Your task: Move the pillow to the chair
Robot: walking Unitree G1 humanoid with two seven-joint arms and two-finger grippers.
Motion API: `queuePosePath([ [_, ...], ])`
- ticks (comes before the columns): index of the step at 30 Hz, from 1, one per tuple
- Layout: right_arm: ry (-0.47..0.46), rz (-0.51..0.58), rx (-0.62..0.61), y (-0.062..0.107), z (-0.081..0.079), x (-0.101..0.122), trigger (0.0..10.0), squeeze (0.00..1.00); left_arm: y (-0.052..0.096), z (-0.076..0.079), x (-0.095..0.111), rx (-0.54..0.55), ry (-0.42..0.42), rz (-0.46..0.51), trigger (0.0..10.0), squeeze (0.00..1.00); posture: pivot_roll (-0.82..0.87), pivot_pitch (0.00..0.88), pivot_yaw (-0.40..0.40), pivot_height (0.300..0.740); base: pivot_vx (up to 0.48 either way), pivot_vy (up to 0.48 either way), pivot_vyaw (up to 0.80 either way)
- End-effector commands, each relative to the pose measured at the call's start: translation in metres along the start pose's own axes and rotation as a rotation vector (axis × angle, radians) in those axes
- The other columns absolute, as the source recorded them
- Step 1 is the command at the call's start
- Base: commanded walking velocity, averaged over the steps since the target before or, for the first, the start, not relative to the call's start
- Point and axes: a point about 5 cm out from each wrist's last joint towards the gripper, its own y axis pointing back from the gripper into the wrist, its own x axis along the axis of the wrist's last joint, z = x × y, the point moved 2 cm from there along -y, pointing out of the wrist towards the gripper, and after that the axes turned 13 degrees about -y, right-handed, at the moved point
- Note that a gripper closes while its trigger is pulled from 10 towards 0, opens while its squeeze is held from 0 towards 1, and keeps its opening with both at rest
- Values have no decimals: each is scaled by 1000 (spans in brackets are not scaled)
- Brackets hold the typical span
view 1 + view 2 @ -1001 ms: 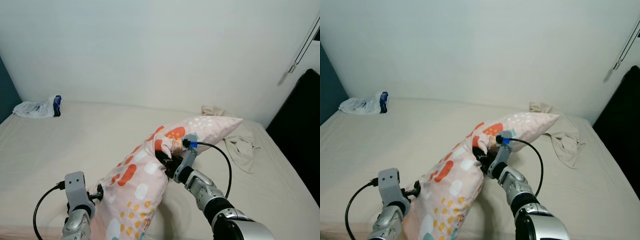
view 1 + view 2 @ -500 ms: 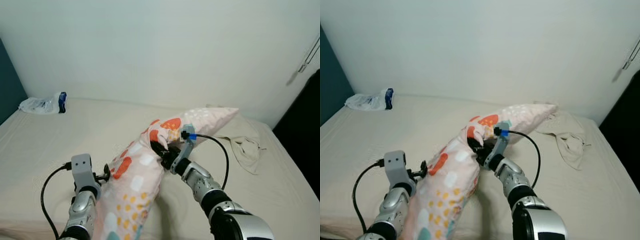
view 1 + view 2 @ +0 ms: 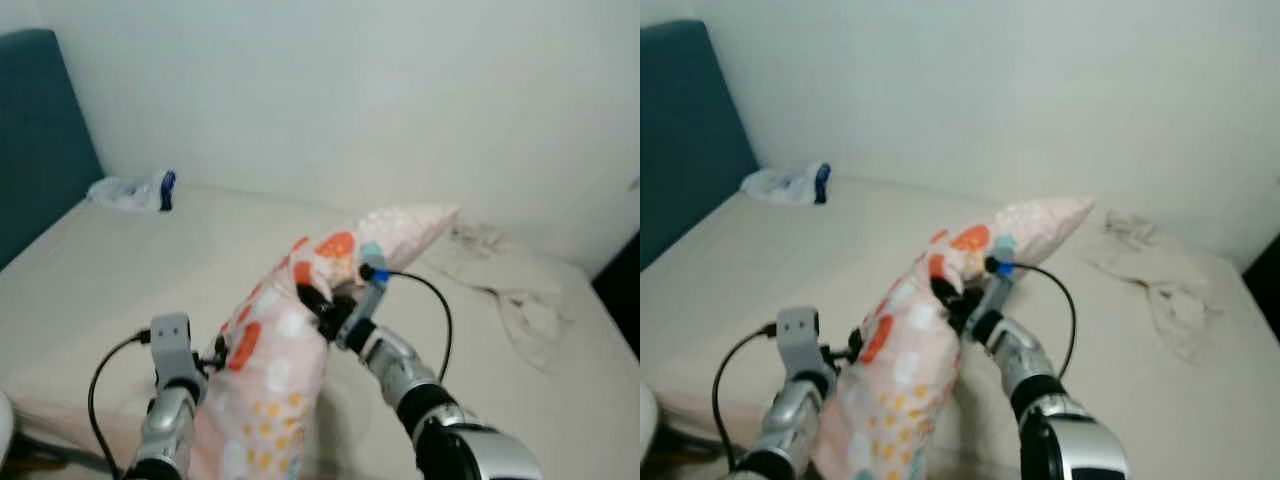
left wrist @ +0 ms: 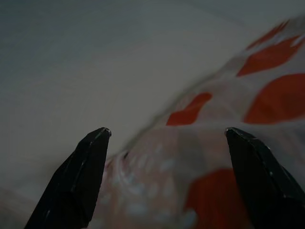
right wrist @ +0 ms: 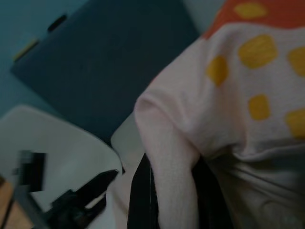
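Observation:
A long pink pillow [image 3: 290, 340] with orange, white and yellow spots is held up over the bed, its far end pointing toward the wall. My right gripper [image 3: 318, 303] is shut on a fold of the pillow near its middle; in the right wrist view the pink fabric [image 5: 248, 95] is pinched between the two black fingers [image 5: 140, 191]. My left gripper [image 3: 215, 352] is at the pillow's left side. The left wrist view shows its fingertips [image 4: 97, 138] spread wide, with the spotted pillow [image 4: 267, 100] right ahead of them.
The beige bed [image 3: 120, 270] spreads below, with a teal headboard [image 3: 40, 130] at the left. A plastic bag [image 3: 130, 190] lies near the wall, and a crumpled beige cloth [image 3: 520, 290] at the right. A white rounded edge [image 3: 5, 430] shows at the lower left.
The whole picture has shifted right and blurred, so the camera has turned left and more of the teal headboard shows. Both grippers stay at the raised pillow.

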Motion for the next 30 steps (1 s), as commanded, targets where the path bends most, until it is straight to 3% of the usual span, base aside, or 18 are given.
queuePosePath([
  [1,30,34,56,-7,-11,9,10000,0,3,2,-7,-10,-5,-24,10000,0,183,0,-128,740,0,0,763],
  [30,10,53,110,-10,-18,10,10000,0,4,1,-8,8,-3,-25,10000,0,185,0,-132,740,0,0,763],
])
